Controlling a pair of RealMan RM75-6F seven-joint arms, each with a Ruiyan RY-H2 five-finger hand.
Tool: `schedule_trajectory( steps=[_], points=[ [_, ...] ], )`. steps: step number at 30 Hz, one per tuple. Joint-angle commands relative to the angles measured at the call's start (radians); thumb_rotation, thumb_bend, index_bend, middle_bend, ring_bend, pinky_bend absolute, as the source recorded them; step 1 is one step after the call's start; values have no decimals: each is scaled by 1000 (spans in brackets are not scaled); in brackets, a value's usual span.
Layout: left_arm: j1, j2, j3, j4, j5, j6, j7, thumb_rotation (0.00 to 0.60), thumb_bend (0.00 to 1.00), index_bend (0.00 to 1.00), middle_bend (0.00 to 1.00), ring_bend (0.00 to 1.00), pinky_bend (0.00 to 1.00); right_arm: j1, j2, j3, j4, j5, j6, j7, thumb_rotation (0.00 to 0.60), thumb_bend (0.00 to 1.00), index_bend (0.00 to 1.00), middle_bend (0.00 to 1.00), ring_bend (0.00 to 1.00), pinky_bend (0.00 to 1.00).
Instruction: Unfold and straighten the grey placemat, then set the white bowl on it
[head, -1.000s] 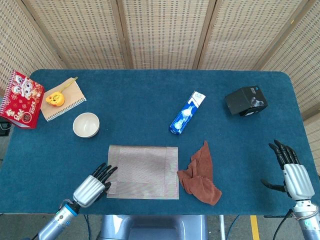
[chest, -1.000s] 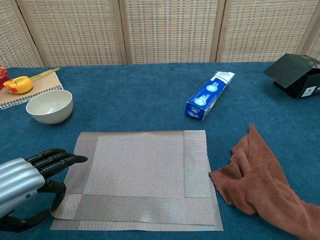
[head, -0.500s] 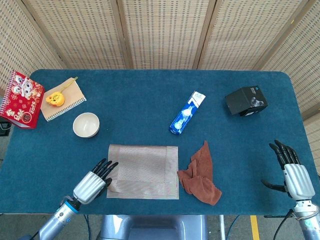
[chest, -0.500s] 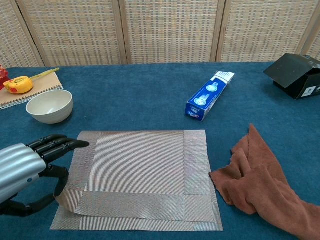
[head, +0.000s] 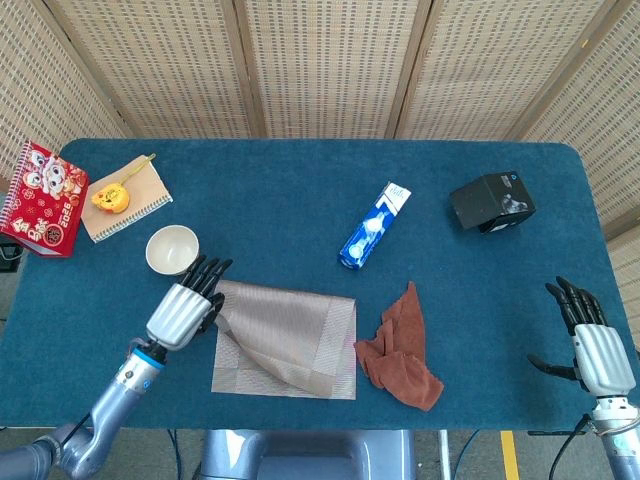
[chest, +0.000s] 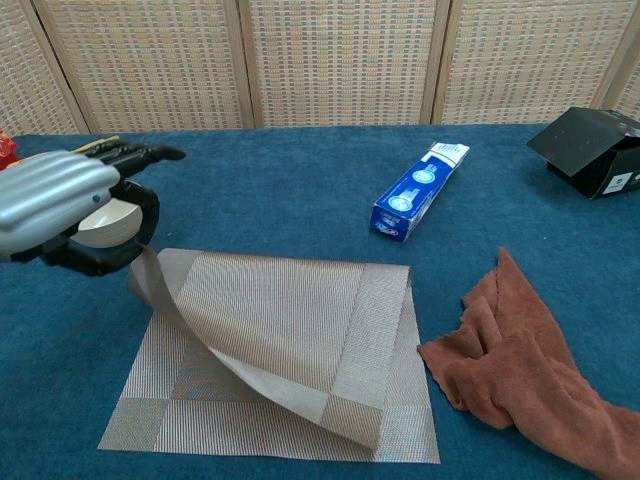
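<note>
Head view looked steeply down, far, covering the whole table (head: 300, 200); chest view sat low, close, facing forward; both shared the grey placemat (head: 290, 340)

You won't find much you can actually read here. The red spiral-bound calendar book (head: 39, 200) at the table's far left corner carries gold digits along its lower edge that look like "2026", beside cartoon figures. The long blue and white carton (head: 374, 226) (chest: 418, 190) lying near the table's middle has a round emblem and printed lines on its top face, but the lettering is too small for you to make out in either view. The black box (head: 492, 202) (chest: 594, 148) on the right shows a small pale label on its side, and that print is also unreadable.
</note>
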Motion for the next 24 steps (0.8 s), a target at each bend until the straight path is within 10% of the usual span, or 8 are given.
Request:
schedule_trajectory(
  steps=[1, 24],
  points=[
    [-52, -6, -58, 30, -58, -55, 28, 600, 450, 597, 0, 0, 0, 1, -2, 3, 6, 7, -5, 0, 600, 122, 56, 0, 0, 0],
    [-342, -217, -288, 470, -411, -275, 165, 600, 451, 598, 0, 0, 0, 17, -19, 34, 64, 80, -64, 10, 600, 122, 56, 0, 0, 0]
  ],
)
